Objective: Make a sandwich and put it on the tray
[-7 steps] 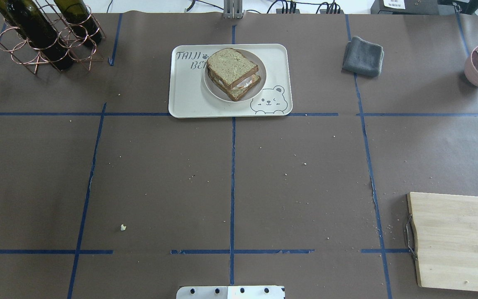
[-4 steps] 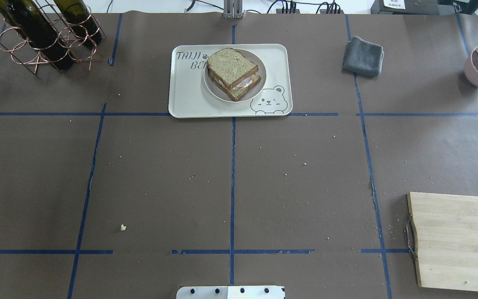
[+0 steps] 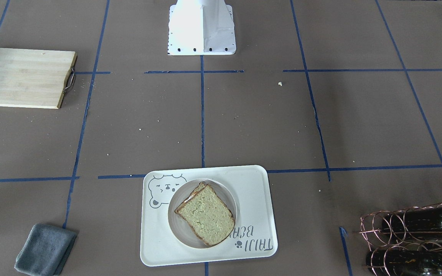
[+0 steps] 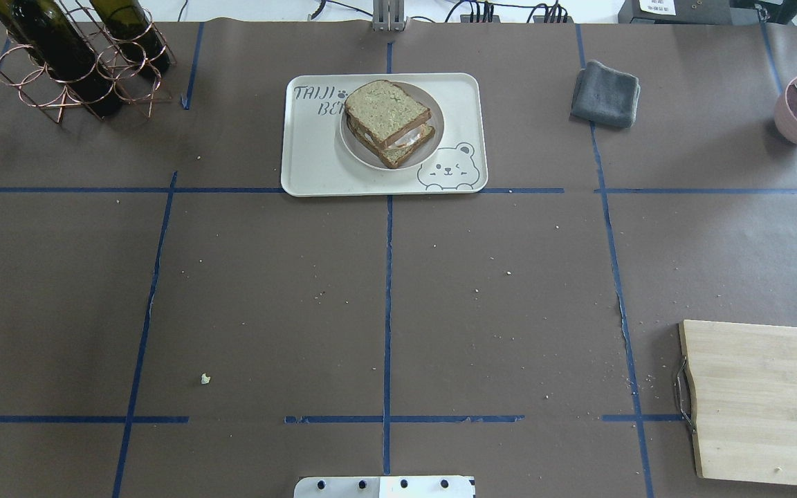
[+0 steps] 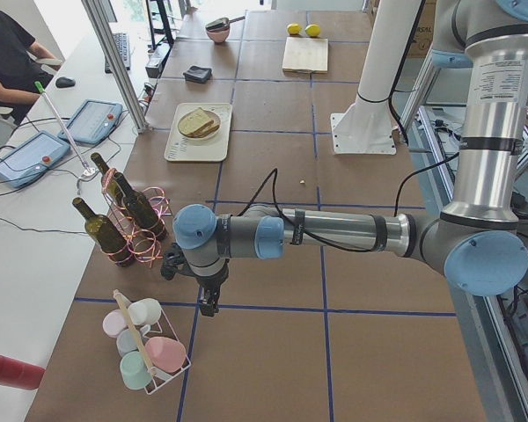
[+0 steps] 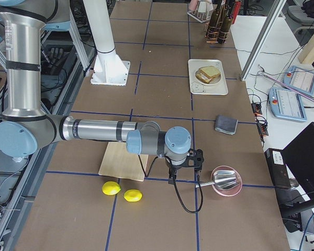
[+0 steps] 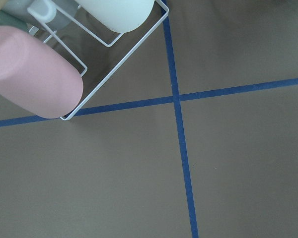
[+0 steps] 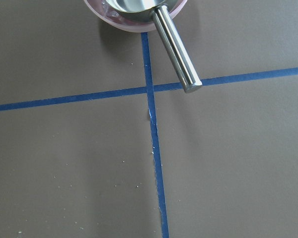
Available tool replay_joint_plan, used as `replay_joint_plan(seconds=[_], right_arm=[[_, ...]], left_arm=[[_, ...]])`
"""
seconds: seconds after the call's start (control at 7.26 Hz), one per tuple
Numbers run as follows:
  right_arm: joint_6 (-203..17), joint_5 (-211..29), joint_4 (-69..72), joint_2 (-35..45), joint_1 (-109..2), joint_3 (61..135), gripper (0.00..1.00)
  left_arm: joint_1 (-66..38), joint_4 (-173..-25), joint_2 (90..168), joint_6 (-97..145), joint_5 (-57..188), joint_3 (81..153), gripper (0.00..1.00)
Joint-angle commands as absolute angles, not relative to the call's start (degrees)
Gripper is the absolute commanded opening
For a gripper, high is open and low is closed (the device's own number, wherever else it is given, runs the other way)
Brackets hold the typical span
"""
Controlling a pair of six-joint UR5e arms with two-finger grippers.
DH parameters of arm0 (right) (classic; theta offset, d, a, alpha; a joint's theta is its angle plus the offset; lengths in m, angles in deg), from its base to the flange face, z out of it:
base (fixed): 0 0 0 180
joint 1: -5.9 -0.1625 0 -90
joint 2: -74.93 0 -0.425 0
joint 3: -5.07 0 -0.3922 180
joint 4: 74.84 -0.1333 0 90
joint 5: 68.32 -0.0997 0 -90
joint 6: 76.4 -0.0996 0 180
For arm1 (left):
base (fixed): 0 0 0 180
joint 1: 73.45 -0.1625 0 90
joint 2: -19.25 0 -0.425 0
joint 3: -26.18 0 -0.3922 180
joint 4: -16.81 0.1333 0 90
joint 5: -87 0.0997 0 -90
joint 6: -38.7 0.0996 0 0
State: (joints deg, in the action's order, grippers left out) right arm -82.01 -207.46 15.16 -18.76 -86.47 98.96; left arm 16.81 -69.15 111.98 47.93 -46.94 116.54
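1. Black left gripper (image 5: 209, 303) hangs beside the cup rack (image 5: 150, 352), well away from the food; I can't tell its finger gap.
2. Sandwich (image 4: 388, 121) sits stacked on the round plate (image 4: 438, 129), inside the tray (image 4: 315, 166). I judge the task finished.
3. Right gripper (image 6: 171, 178) hangs near the pink bowl (image 6: 226, 183); its fingers are wide open.

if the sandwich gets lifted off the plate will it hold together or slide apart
Probably apt to slide apart: on the sandwich the top slice sits offset from the lower one. Likely soft and squashable: bread around an egg layer peeking out at one edge. The plate under it looks smooth, so a push may slide it, not tip it.
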Motion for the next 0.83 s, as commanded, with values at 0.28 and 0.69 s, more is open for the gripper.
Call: replay_joint_plan(seconds=[0.28, 0.69], right_arm=[[-82.11, -207.46, 15.16, -18.41, -86.47, 98.76, 1.0], [-82.11, -207.54, 15.16, -18.32, -86.47, 98.85, 1.0]], left_arm=[[16.82, -69.15, 112.07, 47.84, -46.94, 116.54, 1.0], [16.82, -69.15, 112.07, 47.84, -47.03, 116.45, 1.0]])
